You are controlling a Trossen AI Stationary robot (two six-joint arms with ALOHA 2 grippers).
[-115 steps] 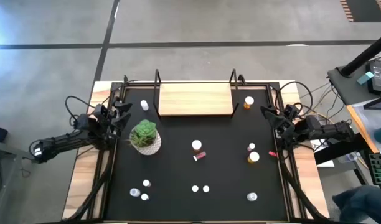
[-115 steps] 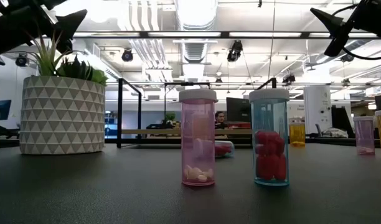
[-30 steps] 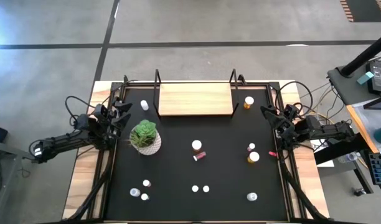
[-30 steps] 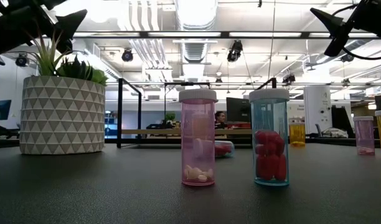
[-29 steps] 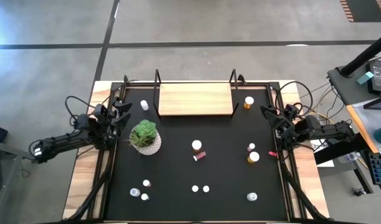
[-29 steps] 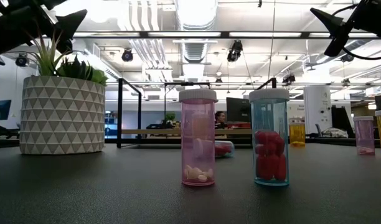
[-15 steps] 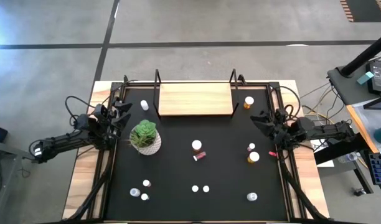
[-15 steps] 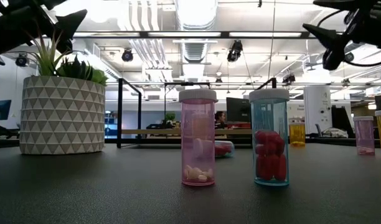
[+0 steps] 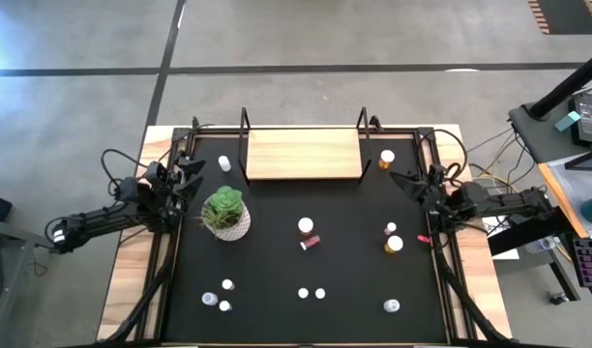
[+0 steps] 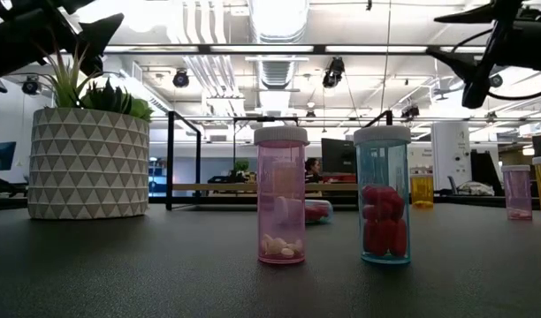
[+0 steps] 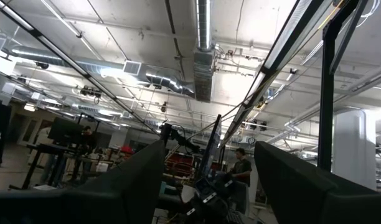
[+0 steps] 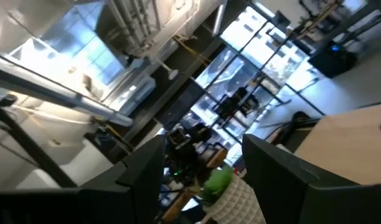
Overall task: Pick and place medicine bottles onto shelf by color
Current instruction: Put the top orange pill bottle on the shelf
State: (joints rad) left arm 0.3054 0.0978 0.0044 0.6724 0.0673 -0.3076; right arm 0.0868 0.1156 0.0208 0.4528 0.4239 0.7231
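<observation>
The left gripper [image 9: 192, 177] waits at the counter's [image 9: 277, 232] nine o'clock edge beside the potted plant [image 9: 225, 213], fingers spread apart and holding nothing. The right gripper [image 9: 404, 184] hangs above the three o'clock edge, jaws parted with only air between them, touching nothing. The shelf [image 9: 303, 154] stands bare at twelve o'clock with an orange-bodied bottle [image 9: 386, 158] just to its three o'clock side and another bottle near its nine o'clock side, while the other medicine bottles [image 9: 306, 227] are scattered over the centre and the six o'clock half of the counter; the low view shows a pink bottle [image 10: 281, 195] and a blue one [image 10: 384, 194] upright side by side.
</observation>
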